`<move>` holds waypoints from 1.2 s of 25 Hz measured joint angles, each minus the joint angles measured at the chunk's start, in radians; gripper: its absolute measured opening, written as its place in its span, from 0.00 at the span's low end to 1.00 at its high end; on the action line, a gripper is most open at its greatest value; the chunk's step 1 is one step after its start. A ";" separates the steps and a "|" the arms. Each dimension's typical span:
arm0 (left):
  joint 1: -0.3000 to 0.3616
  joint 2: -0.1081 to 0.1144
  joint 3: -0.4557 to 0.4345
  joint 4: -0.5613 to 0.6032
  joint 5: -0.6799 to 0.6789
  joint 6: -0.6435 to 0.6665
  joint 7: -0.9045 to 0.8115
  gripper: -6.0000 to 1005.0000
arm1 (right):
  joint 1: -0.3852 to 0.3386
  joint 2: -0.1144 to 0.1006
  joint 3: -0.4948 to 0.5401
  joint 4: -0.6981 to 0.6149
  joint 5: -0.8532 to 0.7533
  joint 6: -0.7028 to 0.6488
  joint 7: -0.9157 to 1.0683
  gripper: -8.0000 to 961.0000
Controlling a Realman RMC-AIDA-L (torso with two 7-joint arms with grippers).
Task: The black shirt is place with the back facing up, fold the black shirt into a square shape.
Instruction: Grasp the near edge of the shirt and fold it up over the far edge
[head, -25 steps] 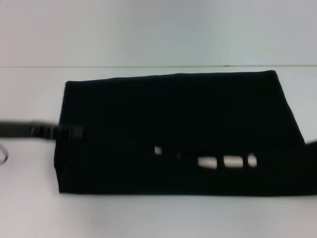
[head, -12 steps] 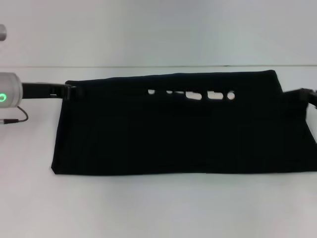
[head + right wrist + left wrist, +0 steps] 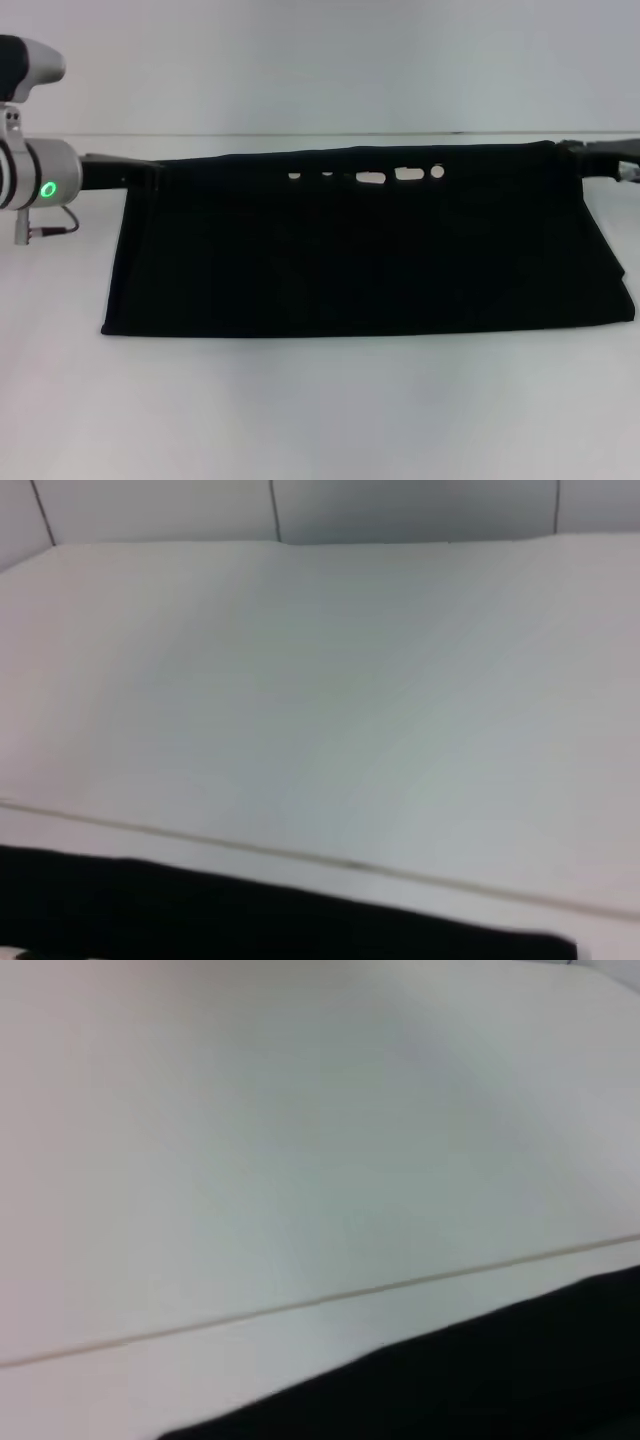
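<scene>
Shirt position: the black shirt [image 3: 365, 245] is spread as a wide dark band across the middle of the white table [image 3: 320, 420], its far edge raised at 12 o'clock and its near edge lying flat towards 6 o'clock.

Shirt shape: the cloth is seen doubled into a long rectangle, wider than deep; a row of small pale shapes [image 3: 370, 176] is seen just under the far edge, a print on the fabric.

Left gripper: the left gripper [image 3: 150, 172] is placed at the shirt's far left corner, at about 10 o'clock from the cloth's centre. The corner is judged to be pinched there, since the edge is held taut and straight, but the fingers are lost against the black fabric, so how far they are parted cannot be told.

Right gripper: the right gripper [image 3: 580, 156] is placed at the far right corner, at about 2 o'clock. The same is judged of it, and its fingers likewise cannot be made out.

Reason for the hold: the two far corners are kept level and apart so that the edge is stretched flat and no slack is left to bunch while the fold is laid.

Wrist views: only the table and a strip of the shirt's edge are shown in each.

Progress: a lengthwise fold is judged to be in hand; a square is not yet formed.
</scene>
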 joint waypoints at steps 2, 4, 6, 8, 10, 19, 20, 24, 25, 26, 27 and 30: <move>-0.008 -0.003 0.005 -0.001 -0.003 -0.024 0.000 0.00 | 0.021 0.010 0.000 0.002 0.000 0.043 -0.011 0.05; -0.016 -0.004 0.006 -0.002 -0.003 -0.045 0.000 0.00 | 0.038 0.016 -0.001 0.003 0.001 0.074 -0.017 0.05; -0.024 -0.005 0.006 -0.002 -0.001 -0.066 -0.001 0.00 | 0.050 0.017 -0.001 0.003 0.004 0.097 -0.017 0.05; -0.030 -0.005 0.007 -0.002 -0.001 -0.083 -0.001 0.00 | 0.058 0.018 -0.001 0.003 0.009 0.110 -0.017 0.05; -0.036 -0.003 0.007 -0.003 -0.002 -0.098 -0.001 0.00 | 0.064 0.017 -0.001 0.001 0.011 0.116 -0.017 0.05; -0.045 -0.001 0.007 -0.006 -0.007 -0.132 0.004 0.00 | 0.081 0.012 0.000 0.007 0.013 0.136 -0.018 0.05; -0.045 -0.002 0.007 -0.006 -0.007 -0.135 0.005 0.00 | 0.081 0.013 0.002 0.008 0.013 0.138 -0.019 0.05; -0.052 -0.005 0.007 -0.025 -0.003 -0.160 0.009 0.01 | 0.081 0.021 0.000 0.012 0.031 0.156 -0.036 0.05; -0.054 -0.005 0.007 -0.028 -0.002 -0.164 0.010 0.01 | 0.081 0.024 0.000 0.013 0.037 0.158 -0.042 0.05; -0.055 -0.005 0.007 -0.031 -0.001 -0.166 0.010 0.01 | 0.081 0.026 -0.001 0.014 0.042 0.159 -0.049 0.05; -0.056 -0.005 0.008 -0.032 0.000 -0.166 0.011 0.01 | 0.081 0.027 -0.001 0.015 0.045 0.160 -0.052 0.05; -0.059 -0.005 0.008 -0.038 0.000 -0.167 0.011 0.01 | 0.081 0.027 -0.002 0.018 0.048 0.160 -0.055 0.05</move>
